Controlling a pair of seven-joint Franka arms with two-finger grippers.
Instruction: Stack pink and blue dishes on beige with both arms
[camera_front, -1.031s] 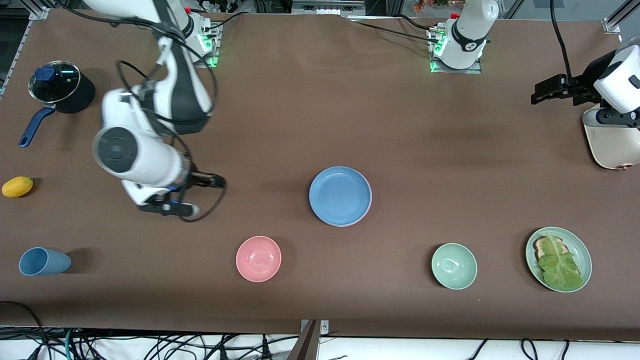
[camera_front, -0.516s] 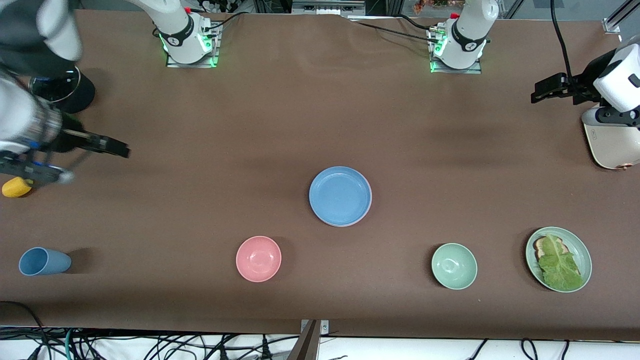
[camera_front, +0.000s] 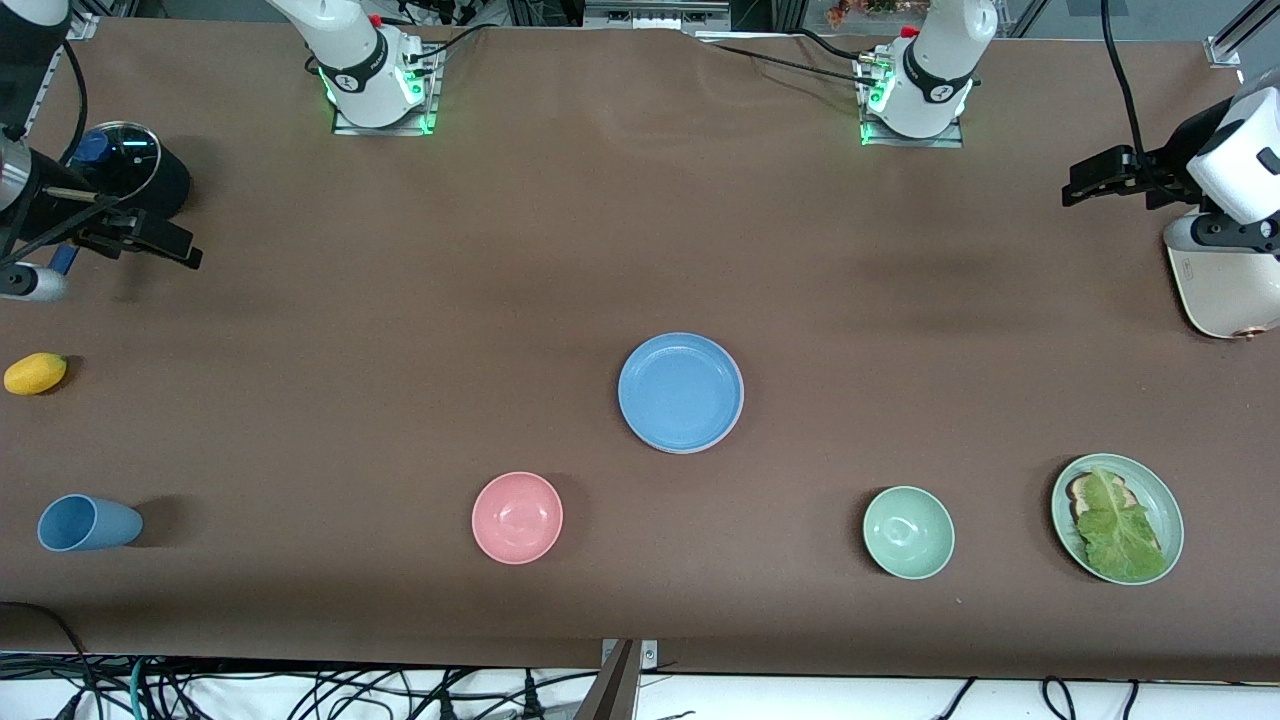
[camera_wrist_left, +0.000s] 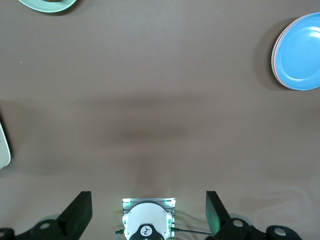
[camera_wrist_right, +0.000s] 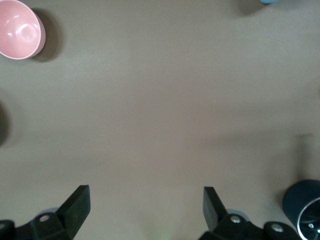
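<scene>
Tabletop unchanged; right hand (camera_front: 160, 240) retreated over pot (camera_front: 125, 185).

Your left gripper (camera_wrist_left: 148, 212) hangs high over bare brown table (camera_wrist_left: 150, 90), fingers (camera_wrist_left: 80, 212) spread wide — nothing between them. Well apart from it you see the blue plate (camera_wrist_left: 300, 52) lying on a pink plate's rim (camera_wrist_left: 274, 56).

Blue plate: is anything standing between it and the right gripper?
Nothing visible does. The blue plate sits mid-table on the stack, with bare brown table between it and the open right gripper, which is over the pot at the right arm's end.
</scene>
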